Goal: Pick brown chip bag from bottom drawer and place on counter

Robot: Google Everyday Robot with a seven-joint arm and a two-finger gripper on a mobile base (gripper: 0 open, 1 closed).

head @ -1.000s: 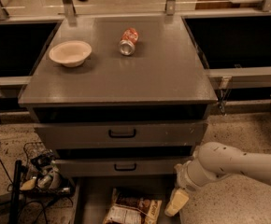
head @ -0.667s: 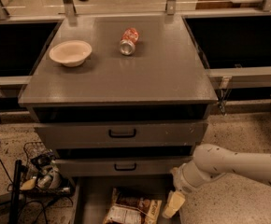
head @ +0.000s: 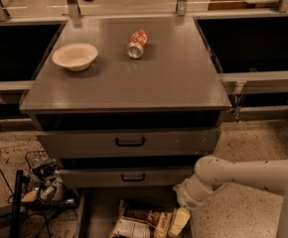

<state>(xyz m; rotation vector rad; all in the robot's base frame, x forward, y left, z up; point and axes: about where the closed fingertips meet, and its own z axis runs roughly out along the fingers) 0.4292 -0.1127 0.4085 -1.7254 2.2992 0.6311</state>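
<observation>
Lowered and shifted slightly left since the earlier frame, end effector (head: 179,222) is seen at the right edge of bag (head: 139,224), which lies in open drawer (head: 97,212); grip state cannot be told. Crinkly brown foil is best pinched at a raised fold, not pressed onto the flat metal floor. Tabletop (head: 174,83) is matte, speckled grey; bowl (head: 75,56) and can (head: 137,43) are to be avoided.

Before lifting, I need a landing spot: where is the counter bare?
The counter is bare at front and right; bowl crowds the left, soda can the back middle. The hand is at the bottom drawer beside the brown chip bag.
</observation>
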